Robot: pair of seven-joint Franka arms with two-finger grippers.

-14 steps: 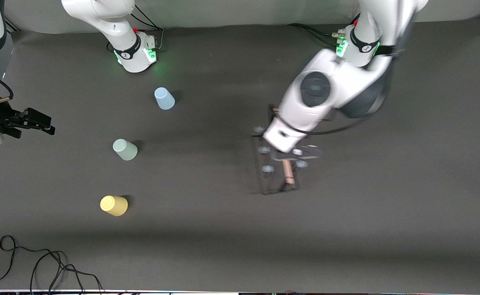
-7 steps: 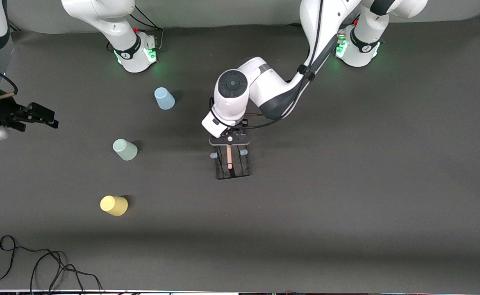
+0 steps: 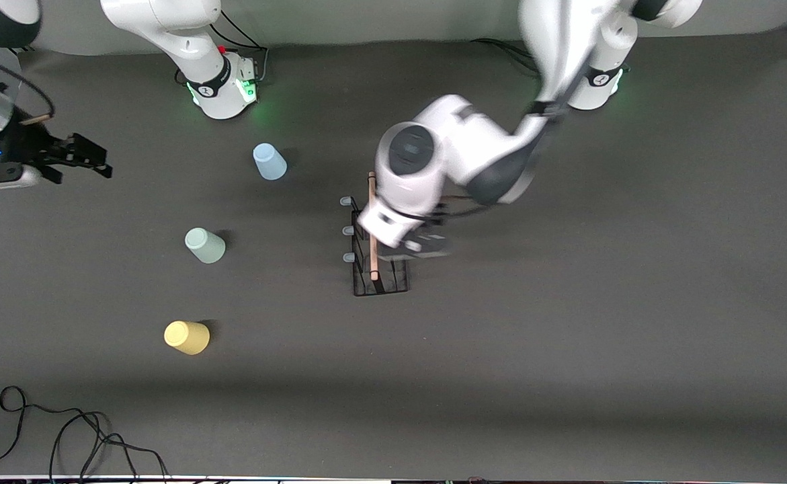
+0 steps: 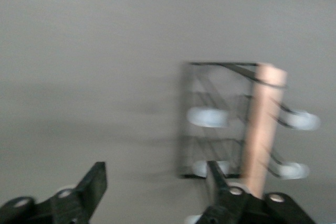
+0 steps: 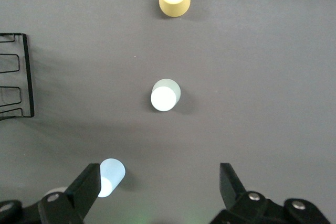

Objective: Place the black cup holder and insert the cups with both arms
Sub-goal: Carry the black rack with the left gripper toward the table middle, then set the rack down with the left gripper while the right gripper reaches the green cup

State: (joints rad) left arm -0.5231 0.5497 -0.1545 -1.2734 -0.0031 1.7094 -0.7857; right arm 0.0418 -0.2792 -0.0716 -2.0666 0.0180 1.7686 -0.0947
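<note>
The black cup holder stands on the desk mid-way between the arms. The left gripper, released, hangs beside it. The right gripper, also spread, hovers near the pale blue cup.

Dark grey, matte, cloth-like table surface, bearing a rectangular black wire cup holder with a light wooden rod handle near the middle. Toward the right arm's end, three small upside-down plastic tumblers well apart: pale blue cup farthest from the front camera, pale mint green cup between, yellow cup nearest. Loose black cable coiled at the near edge.
</note>
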